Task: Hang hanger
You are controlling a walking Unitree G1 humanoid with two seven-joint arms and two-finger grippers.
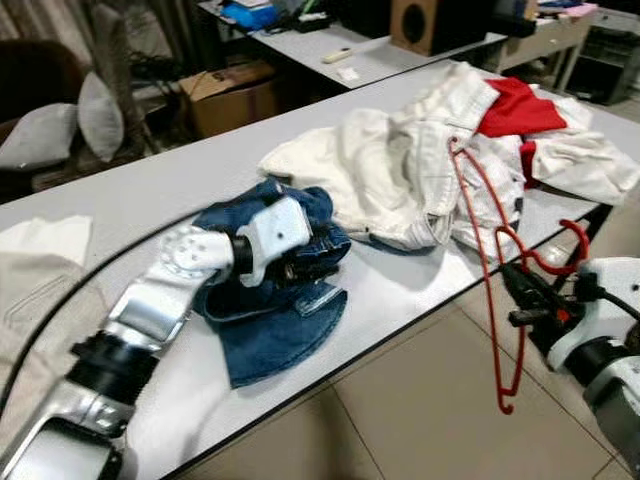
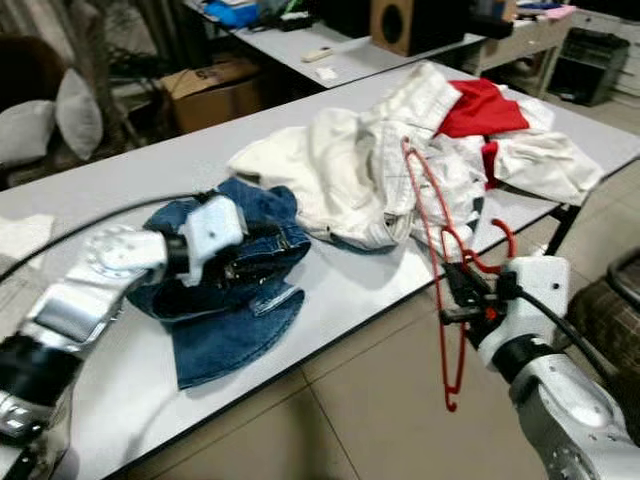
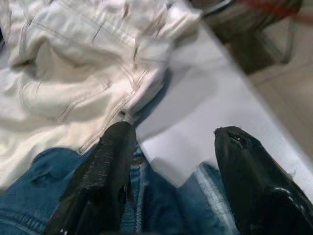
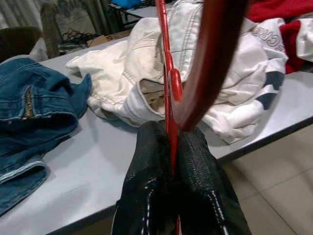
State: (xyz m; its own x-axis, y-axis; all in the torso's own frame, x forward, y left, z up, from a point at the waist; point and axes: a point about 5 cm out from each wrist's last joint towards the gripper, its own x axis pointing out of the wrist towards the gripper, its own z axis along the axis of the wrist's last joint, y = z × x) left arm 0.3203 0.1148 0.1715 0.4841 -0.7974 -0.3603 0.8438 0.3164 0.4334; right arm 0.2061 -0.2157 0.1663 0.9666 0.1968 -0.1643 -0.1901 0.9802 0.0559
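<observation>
Two end effectors are busy right now, and I am driving both from far away. My right end effector (image 2: 462, 292) sits off the worktop's edge, at about four o'clock in the head view. Its black fingers (image 4: 198, 161) are pinched shut on the thin wire of the red hanger (image 1: 492, 280). I think it grips there, close under the hook, so the hanger is turned on its side and its lower part points at the floor. The hanger's upper end is in the air in front of the white clothes (image 1: 400, 165) at one o'clock.

My left end effector (image 1: 300, 262) is down on the blue jeans (image 1: 275, 320) near the middle of the head view. Its two fingers (image 3: 102, 181) are spread apart, one touching the denim and the other above the grey worktop (image 1: 150, 195). It holds nothing yet. I guess it is there to pick up the jeans or pin them down, so they can go on the hanger.

A red top (image 1: 515, 108) lies past the white clothes, at two o'clock.
</observation>
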